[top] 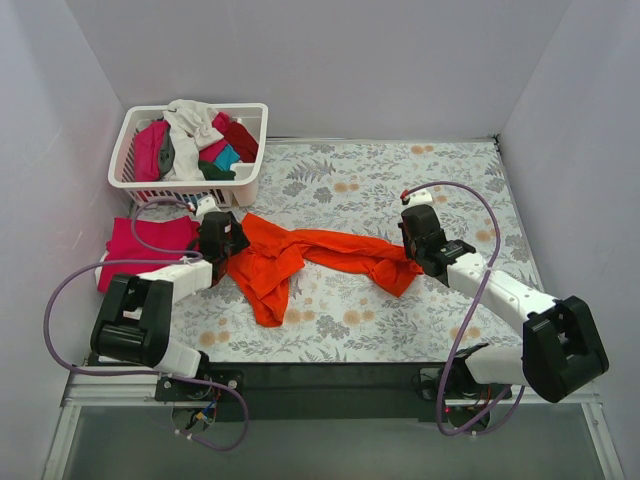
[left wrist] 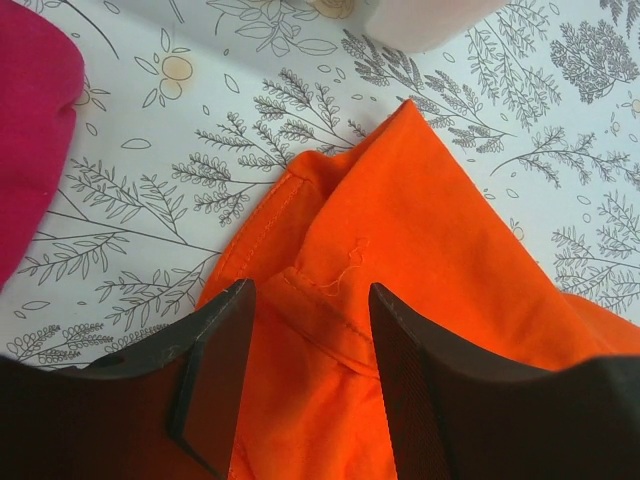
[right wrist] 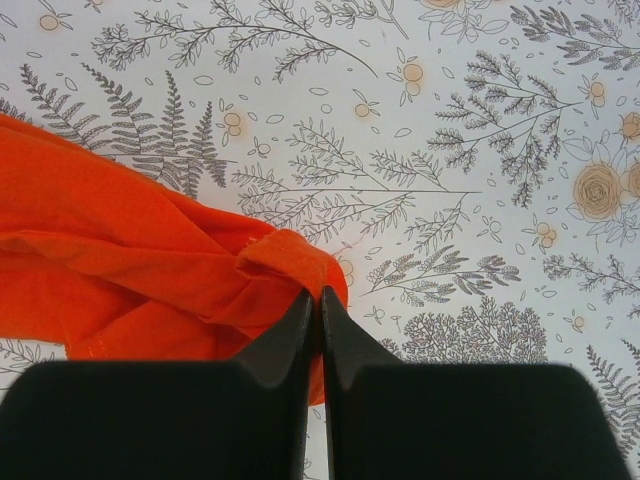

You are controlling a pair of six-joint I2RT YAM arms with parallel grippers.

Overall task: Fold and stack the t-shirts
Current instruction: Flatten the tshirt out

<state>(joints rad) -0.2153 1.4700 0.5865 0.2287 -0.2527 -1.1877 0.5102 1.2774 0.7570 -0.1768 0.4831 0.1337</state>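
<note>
Inspecting the orange t-shirt (top: 300, 258), I am finding it lying crumpled across the centre of the top view. The right gripper (right wrist: 320, 300) is pinching its right-hand end, jaws pressed together. The left gripper (left wrist: 305, 340) is standing spread over a stitched edge. I am judging the cloth light, limp, bunching easily; seams are offering the firmest hold.
</note>
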